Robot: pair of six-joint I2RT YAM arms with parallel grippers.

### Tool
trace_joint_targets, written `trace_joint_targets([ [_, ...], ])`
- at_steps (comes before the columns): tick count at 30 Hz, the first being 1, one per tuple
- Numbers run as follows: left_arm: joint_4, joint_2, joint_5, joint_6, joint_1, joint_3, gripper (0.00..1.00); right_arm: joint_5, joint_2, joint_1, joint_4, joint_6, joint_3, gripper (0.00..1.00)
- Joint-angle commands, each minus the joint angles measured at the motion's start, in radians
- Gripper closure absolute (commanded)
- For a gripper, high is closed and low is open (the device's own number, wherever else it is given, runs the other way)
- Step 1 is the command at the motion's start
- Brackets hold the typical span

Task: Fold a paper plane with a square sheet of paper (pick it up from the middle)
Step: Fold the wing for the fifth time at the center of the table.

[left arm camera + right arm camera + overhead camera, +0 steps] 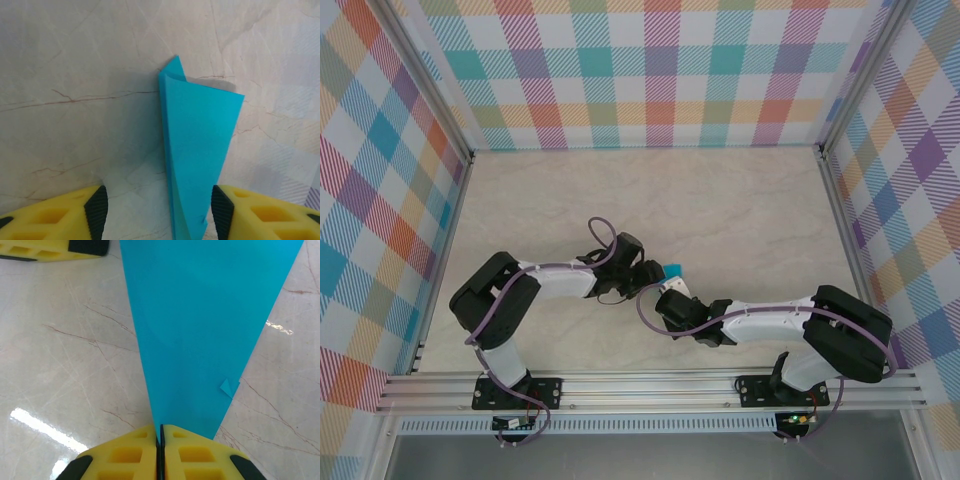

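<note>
Paper (200,330), folded to a narrow wedge, is hanging above the worktop (75,100) centre, narrow end pinched by the closed right pincer (161,432); left pincer (157,212) is gaping at nine o'clock, needing to close on it next

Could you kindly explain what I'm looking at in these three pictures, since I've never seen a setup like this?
Two robot arms are bolted at the near edge of a marble-look table inside checked walls. The overhead picture shows both arms reaching toward the middle. The other two pictures come from cameras on each wrist, so the yellow fingers belong to that arm. The right gripper is shut on the narrow end of a folded teal paper plane. The left gripper is open, its fingers either side of the same paper without pinching it.
</note>
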Motion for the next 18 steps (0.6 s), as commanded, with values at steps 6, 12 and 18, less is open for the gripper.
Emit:
trace_joint_targets([
  [6, 0.018, 0.036, 0.039, 0.0, -0.022, 0.061, 0.73, -0.014, -0.026, -0.006, -0.028, -0.003, -0.007, 0.86],
  [12, -0.012, 0.038, 0.023, 0.008, -0.023, 0.073, 0.96, -0.038, -0.073, -0.006, -0.106, 0.046, -0.009, 0.8],
  [18, -0.023, 0.035, 0.016, 0.009, -0.022, 0.075, 1.0, -0.061, -0.06, -0.005, -0.189, 0.106, 0.016, 0.79],
])
